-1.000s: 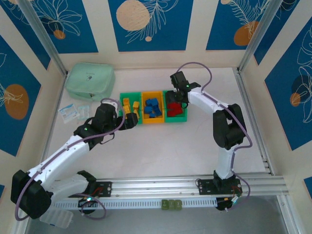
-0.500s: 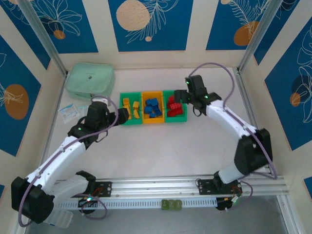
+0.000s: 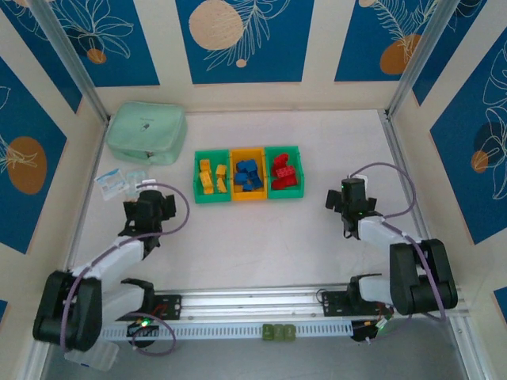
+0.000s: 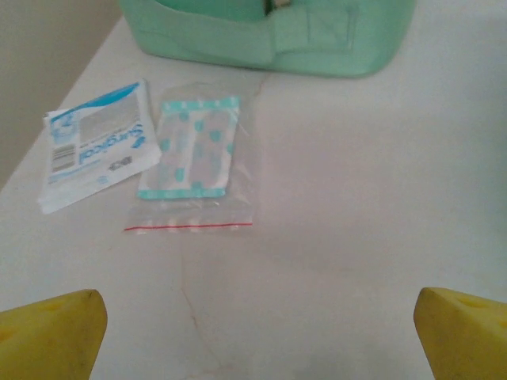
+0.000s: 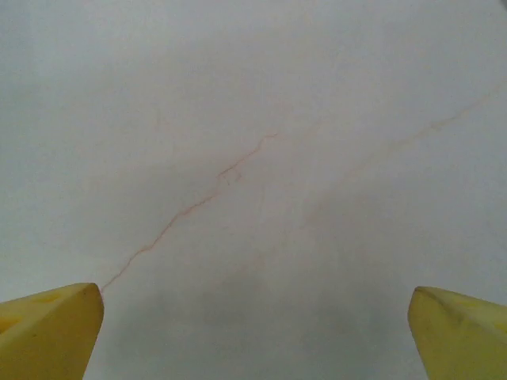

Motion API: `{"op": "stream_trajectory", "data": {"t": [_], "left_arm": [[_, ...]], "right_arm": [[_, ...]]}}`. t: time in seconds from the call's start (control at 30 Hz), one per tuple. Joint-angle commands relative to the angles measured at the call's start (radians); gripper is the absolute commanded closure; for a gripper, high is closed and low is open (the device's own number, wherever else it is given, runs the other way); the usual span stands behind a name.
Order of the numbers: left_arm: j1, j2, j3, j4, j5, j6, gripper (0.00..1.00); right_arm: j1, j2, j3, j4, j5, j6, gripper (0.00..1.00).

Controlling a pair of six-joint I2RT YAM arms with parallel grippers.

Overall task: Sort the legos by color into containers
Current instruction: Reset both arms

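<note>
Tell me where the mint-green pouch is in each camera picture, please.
Top external: mint-green pouch, upper left.
Left wrist: pouch along the top edge.
Right wrist: white table with a thin brown crack.
Shared landmark: two small packets, just in front of the pouch in top external and left wrist.

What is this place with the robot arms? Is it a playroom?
Probably a robot practice booth, not a playroom: two arms bolted to a metal rail, a white table, and blue leaf-patterned walls closing it in.

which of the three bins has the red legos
The green bin at the right end of the row: red legos lie in it. The orange-yellow middle bin holds blue legos, the left green bin yellow ones.
</note>
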Motion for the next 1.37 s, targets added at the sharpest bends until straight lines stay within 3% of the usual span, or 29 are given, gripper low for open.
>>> {"op": "stream_trajectory", "data": {"t": [0.0, 0.13, 0.2, 0.27, 0.3, 0.37, 0.47, 0.9, 1.33], "left_arm": [[0.020, 0.109, -0.031, 0.447, 0.089, 0.149, 0.01], [0.044, 0.299, -0.044, 0.725, 0.186, 0.192, 0.01], [0.077, 0.372, -0.037, 0.757, 0.272, 0.177, 0.01], [0.111, 0.460, -0.058, 0.903, 0.339, 0.169, 0.01], [0.129, 0.434, -0.061, 0.863, 0.373, 0.149, 0.01], [0.153, 0.420, -0.041, 0.798, 0.406, 0.125, 0.01], [0.152, 0.417, 0.047, 0.626, 0.396, 0.128, 0.01], [0.146, 0.427, 0.030, 0.679, 0.394, 0.136, 0.01], [0.146, 0.428, 0.053, 0.635, 0.481, 0.169, 0.01]], "right_arm": [[-0.011, 0.043, 0.024, 0.304, -0.159, -0.069, 0.01], [-0.026, 0.114, -0.029, 0.577, -0.257, -0.147, 0.01], [-0.068, 0.152, -0.034, 0.594, -0.341, -0.126, 0.01], [-0.080, 0.215, -0.078, 0.726, -0.378, -0.126, 0.01], [-0.074, 0.246, -0.098, 0.815, -0.374, -0.129, 0.01], [-0.079, 0.226, -0.043, 0.664, -0.367, -0.122, 0.01], [-0.086, 0.232, -0.032, 0.661, -0.376, -0.118, 0.01], [-0.080, 0.233, -0.036, 0.670, -0.376, -0.126, 0.01], [-0.087, 0.233, -0.034, 0.666, -0.402, -0.130, 0.01]]}}
